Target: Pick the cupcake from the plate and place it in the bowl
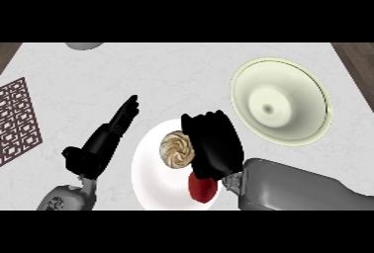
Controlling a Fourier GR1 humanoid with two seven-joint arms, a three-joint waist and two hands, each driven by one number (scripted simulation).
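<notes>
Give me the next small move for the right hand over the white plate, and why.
Probably curl the fingers round the swirl-topped cupcake. The black right hand sits beside it on the round white plate, fingers not clearly round it, and the cream bowl waits at upper right. The left hand rests open.

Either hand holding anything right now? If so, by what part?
Cannot be told for sure. The right hand lies over the plate, fingers curled beside the cupcake, with no closed hold visible. The left hand is open, holding nothing.

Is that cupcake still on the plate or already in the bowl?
On the plate. The cupcake sits on the white plate, right hand beside it; the bowl holds nothing.
</notes>
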